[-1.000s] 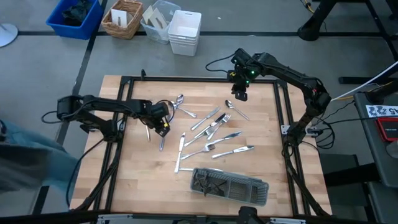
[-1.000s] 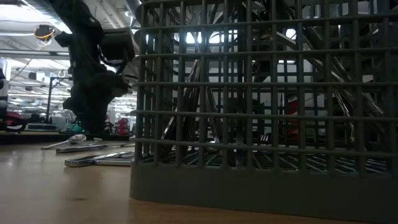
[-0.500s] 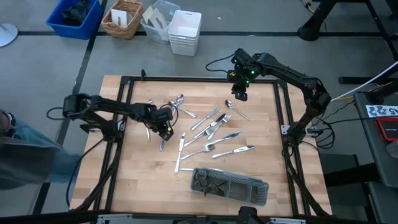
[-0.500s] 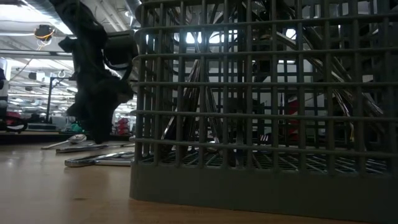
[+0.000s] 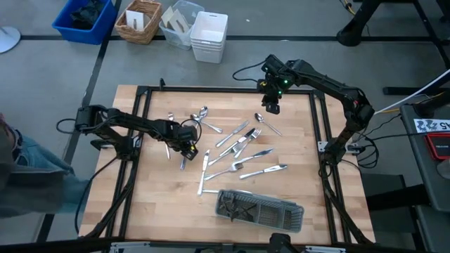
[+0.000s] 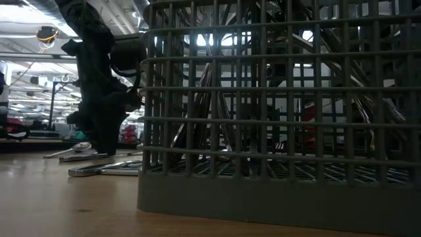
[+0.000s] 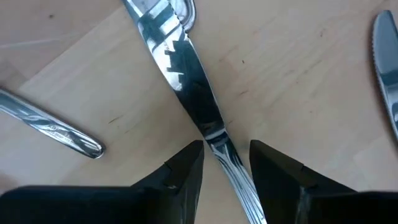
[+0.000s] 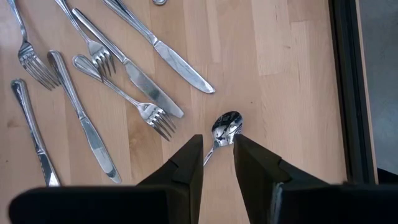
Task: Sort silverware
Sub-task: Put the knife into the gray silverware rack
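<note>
The left pincer (image 7: 227, 165) sits low over the wooden bench (image 5: 155, 204), its 2 fingers spread apart on either side of a knife (image 7: 186, 81) lying flat, not yet gripping it. The rest of the silverware (image 5: 239, 151) lies scattered mid-bench. The right pincer (image 8: 217, 163) hovers released above a spoon (image 8: 224, 129) near the far edge.

Left claw (image 7: 226, 167) straddling a knife (image 7: 186, 81)

Its two dark fingers (image 7: 186, 171) stand apart either side of the handle on the wooden surface (image 7: 292, 81); another utensil handle (image 7: 53, 127) lies nearby.
</note>
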